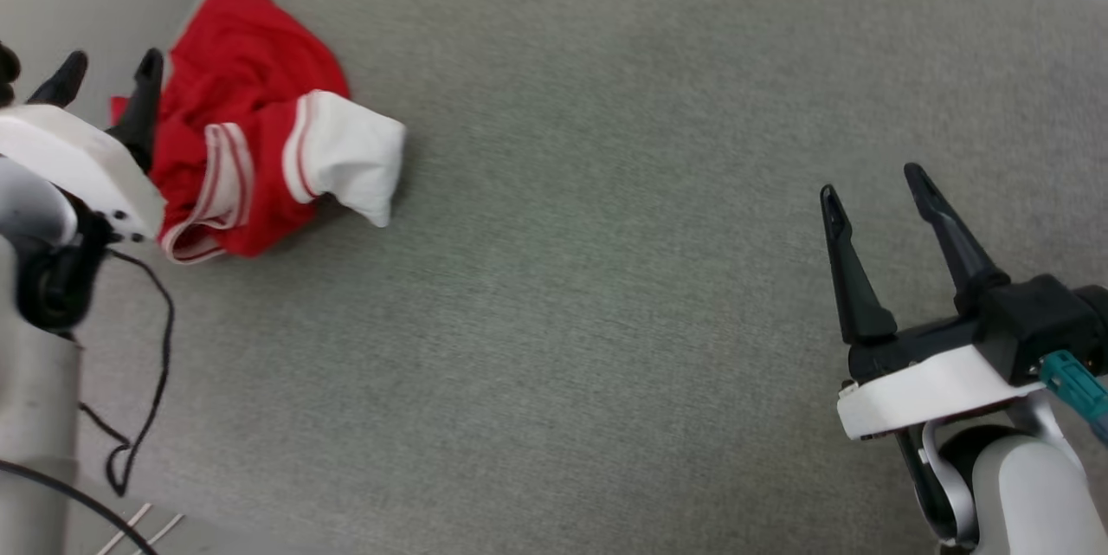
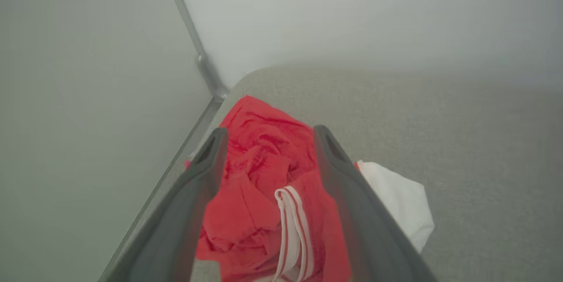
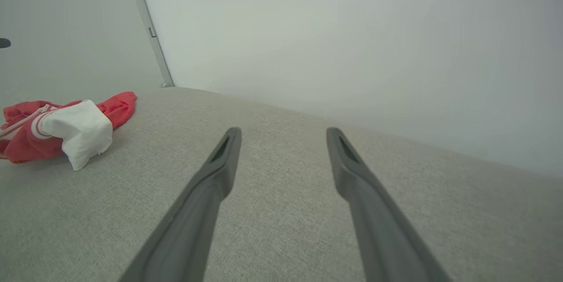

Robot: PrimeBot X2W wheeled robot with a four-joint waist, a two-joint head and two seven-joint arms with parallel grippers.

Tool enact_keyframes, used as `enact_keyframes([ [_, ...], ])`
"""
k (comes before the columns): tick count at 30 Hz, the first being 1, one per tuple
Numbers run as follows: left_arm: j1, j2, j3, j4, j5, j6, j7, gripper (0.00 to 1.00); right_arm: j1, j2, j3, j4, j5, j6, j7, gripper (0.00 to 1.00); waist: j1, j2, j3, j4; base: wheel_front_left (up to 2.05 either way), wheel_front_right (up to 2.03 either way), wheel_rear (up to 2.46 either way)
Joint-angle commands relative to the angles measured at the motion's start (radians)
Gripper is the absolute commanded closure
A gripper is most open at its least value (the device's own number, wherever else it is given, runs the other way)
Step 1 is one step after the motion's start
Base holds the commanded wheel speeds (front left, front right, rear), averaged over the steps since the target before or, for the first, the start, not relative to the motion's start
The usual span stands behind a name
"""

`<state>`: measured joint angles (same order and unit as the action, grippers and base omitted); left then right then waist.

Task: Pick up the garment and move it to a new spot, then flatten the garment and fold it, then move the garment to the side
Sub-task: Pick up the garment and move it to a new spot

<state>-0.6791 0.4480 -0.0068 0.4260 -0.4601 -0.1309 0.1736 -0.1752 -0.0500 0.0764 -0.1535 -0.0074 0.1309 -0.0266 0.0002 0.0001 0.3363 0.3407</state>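
Observation:
The garment [image 1: 251, 131] lies crumpled near the far left corner of the grey cloth surface, red with a white sleeve [image 1: 351, 152] and striped trim; its lettering is hidden. My left gripper [image 1: 111, 68] hovers at its left edge, open, with nothing between the fingers. The left wrist view has the red heap [image 2: 264, 176] between and beyond the open fingers. My right gripper [image 1: 874, 178] stands open over bare cloth at the right, far from the garment [image 3: 57, 128].
The grey fabric surface [image 1: 606, 278] spreads wide between the two arms. Its left edge [image 1: 186, 9] runs just beside the garment, with a pale upright panel beyond. A black cable [image 1: 143, 382] hangs by my left arm. A pale wall [image 3: 352, 31] rises behind.

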Motion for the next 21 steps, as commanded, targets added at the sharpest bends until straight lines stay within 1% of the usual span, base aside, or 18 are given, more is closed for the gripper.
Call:
enact_keyframes([
  [1,-0.026,0.033,-0.016,0.031,-0.021,0.001,0.058,0.00,-0.025,-0.001,-0.001,0.003,0.001,0.000,-0.012,0.00,-0.0002,-0.0001,0.069,-0.063,0.00,0.00,0.00],
  [4,-0.053,0.092,-0.043,0.097,-0.061,0.001,0.150,0.00,-0.048,-0.001,0.007,0.013,0.005,0.000,-0.020,0.00,-0.0002,-0.0001,0.102,-0.088,0.00,0.00,0.00],
  [5,-0.053,0.092,-0.043,0.097,-0.061,0.001,0.150,0.00,-0.048,-0.001,0.007,0.013,0.005,0.000,-0.020,0.00,-0.0002,-0.0001,0.102,-0.088,0.00,0.00,0.00],
  [10,-0.077,0.131,-0.080,0.212,-0.138,0.000,0.282,0.00,-0.086,-0.001,0.020,0.028,0.007,0.000,-0.034,0.00,-0.0002,-0.0001,0.150,-0.115,0.00,0.00,0.00],
  [15,-0.082,0.144,-0.116,0.311,-0.218,0.000,0.400,0.00,-0.115,-0.001,0.028,0.042,0.004,0.000,-0.044,0.00,-0.0002,-0.0001,0.180,-0.133,0.00,0.00,0.00],
  [19,-0.069,0.131,-0.127,0.387,-0.264,0.000,0.448,0.00,-0.130,-0.001,0.036,0.054,0.009,0.000,-0.048,0.00,-0.0002,-0.0001,0.189,-0.147,0.00,0.00,0.00],
  [21,-0.064,0.126,-0.135,0.413,-0.278,0.000,0.450,0.00,-0.133,-0.001,0.034,0.059,0.011,0.000,-0.051,0.00,-0.0002,-0.0001,0.190,-0.153,0.00,0.00,0.00],
])
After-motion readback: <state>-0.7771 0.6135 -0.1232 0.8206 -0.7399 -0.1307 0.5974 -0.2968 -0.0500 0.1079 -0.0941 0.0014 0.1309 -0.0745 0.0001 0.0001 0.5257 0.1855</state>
